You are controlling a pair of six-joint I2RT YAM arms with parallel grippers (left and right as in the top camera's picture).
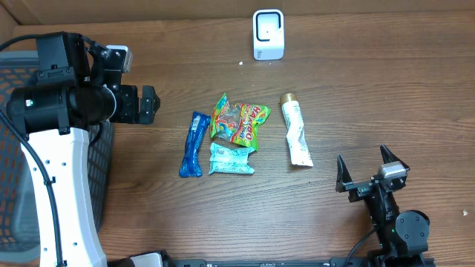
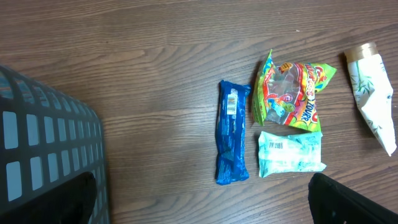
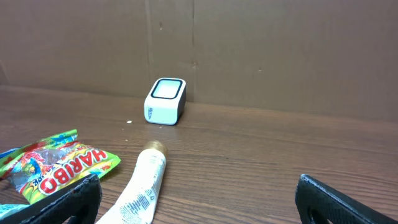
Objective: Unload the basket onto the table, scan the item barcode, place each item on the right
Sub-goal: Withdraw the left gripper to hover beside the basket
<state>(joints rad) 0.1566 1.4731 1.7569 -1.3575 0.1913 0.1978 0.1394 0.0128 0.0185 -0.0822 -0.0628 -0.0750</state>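
Observation:
Four items lie in the middle of the table. They are a blue bar wrapper (image 1: pixel 192 144) (image 2: pixel 231 132), a green Haribo bag (image 1: pixel 239 122) (image 2: pixel 292 94) (image 3: pixel 56 165), a teal packet (image 1: pixel 231 159) (image 2: pixel 290 152) and a white tube with a gold cap (image 1: pixel 296 132) (image 2: pixel 373 93) (image 3: pixel 140 190). Barcodes show on the bar and the teal packet in the left wrist view. The white scanner (image 1: pixel 268 35) (image 3: pixel 165 101) stands at the back edge. My left gripper (image 1: pixel 151 104) (image 2: pixel 205 205) hovers open left of the items, holding nothing. My right gripper (image 1: pixel 364 167) (image 3: pixel 202 202) stands open near the front right, empty.
A dark mesh basket (image 1: pixel 11 96) (image 2: pixel 43 143) sits at the table's left edge, under the left arm. A brown cardboard wall (image 3: pixel 249 50) runs behind the scanner.

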